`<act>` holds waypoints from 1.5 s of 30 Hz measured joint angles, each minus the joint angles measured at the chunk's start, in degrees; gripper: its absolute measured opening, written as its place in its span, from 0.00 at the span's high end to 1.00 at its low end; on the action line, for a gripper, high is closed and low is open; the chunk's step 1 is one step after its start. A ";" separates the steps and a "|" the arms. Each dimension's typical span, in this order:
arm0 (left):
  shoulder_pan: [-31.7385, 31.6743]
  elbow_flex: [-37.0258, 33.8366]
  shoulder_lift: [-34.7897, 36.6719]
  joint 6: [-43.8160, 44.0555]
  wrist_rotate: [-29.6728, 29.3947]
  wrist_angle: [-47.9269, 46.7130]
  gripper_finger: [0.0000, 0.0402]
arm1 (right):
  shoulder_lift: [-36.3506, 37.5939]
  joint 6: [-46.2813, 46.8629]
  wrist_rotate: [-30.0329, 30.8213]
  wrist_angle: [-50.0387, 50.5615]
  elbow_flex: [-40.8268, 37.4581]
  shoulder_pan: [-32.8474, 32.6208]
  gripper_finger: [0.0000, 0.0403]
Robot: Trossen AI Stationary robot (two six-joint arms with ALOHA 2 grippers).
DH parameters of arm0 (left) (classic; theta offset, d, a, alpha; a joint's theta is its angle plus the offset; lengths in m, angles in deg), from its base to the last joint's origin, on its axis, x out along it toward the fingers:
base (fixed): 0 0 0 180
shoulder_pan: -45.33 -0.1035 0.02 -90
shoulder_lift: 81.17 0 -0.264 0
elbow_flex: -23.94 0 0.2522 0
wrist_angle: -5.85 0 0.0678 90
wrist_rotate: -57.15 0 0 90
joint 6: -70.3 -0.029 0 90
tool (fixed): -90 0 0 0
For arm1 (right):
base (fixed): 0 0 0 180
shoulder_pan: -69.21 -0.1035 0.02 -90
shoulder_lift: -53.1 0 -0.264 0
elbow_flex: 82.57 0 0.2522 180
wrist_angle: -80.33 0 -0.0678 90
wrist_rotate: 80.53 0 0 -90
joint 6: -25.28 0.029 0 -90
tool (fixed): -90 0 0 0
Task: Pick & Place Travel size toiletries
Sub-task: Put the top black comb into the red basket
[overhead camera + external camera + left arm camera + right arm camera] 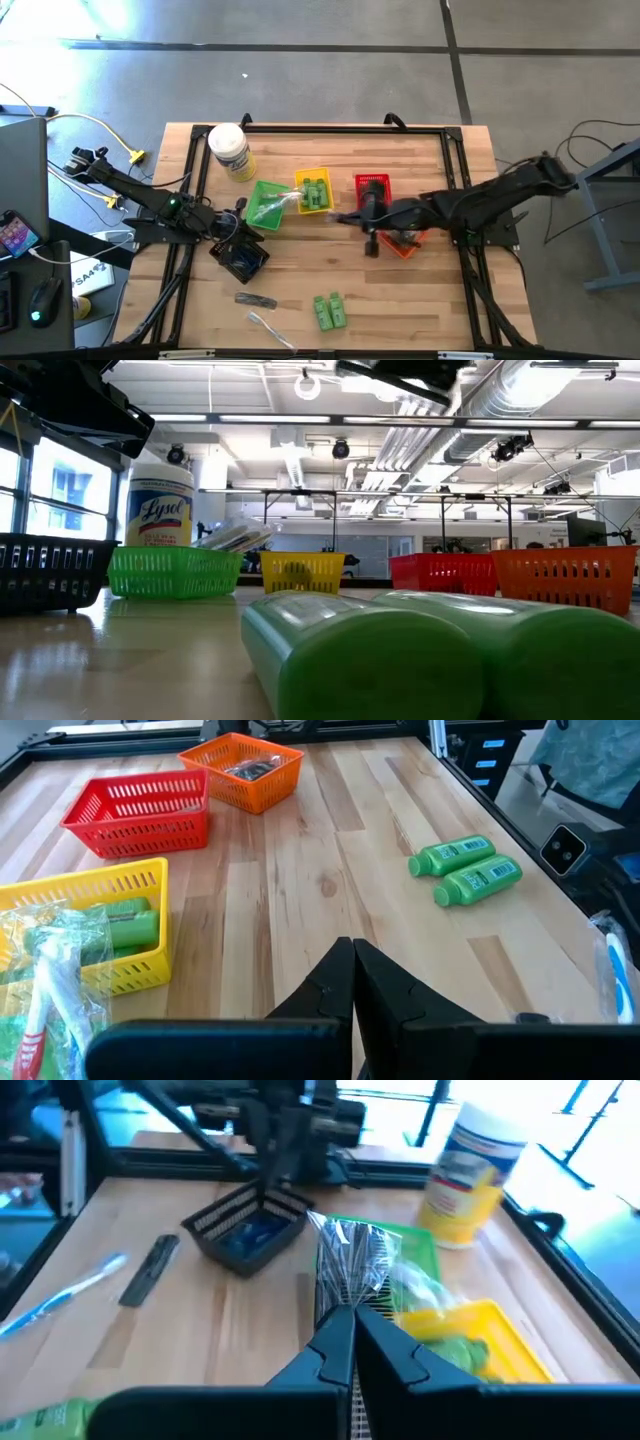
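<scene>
Two green bottles [329, 311] lie side by side on the wooden surface [420, 290] near its front edge, apart from the baskets (the low view sits so close that they fill its lower half). More green bottles [316, 194] fill the yellow basket [313, 177]; their number is hard to tell. Clear-wrapped sticks [275, 206] rest in the green basket [260, 190]. One wrapped toothbrush [268, 329] and one dark razor-like stick [254, 300] lie loose. Five mesh plastic baskets stand in all: black [240, 262], green, yellow, red [371, 182], orange [405, 245], the last largely hidden under the right arm. Left claw [243, 208] sits above the black basket, pinched closed and empty; right claw [335, 217] hovers between yellow and red, likewise closed, holding a clear-wrapped item. One white jar [230, 151] stands behind.
</scene>
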 joint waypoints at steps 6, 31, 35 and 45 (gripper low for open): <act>0.01 0.00 0.00 0.00 0.00 0.03 1.00 | 7.57 5.40 3.08 -2.43 -9.56 -0.11 0.99; 0.00 0.00 0.00 -2.10 -0.02 3.27 1.00 | 14.33 22.62 8.00 -5.22 -25.16 14.79 0.99; 0.00 0.00 0.00 -2.14 -0.02 3.27 1.00 | 13.36 25.57 2.55 -2.63 -25.16 18.55 0.99; 0.01 0.00 -0.01 -2.14 -0.02 3.32 1.00 | 10.33 24.81 -0.38 7.72 -18.78 20.70 0.99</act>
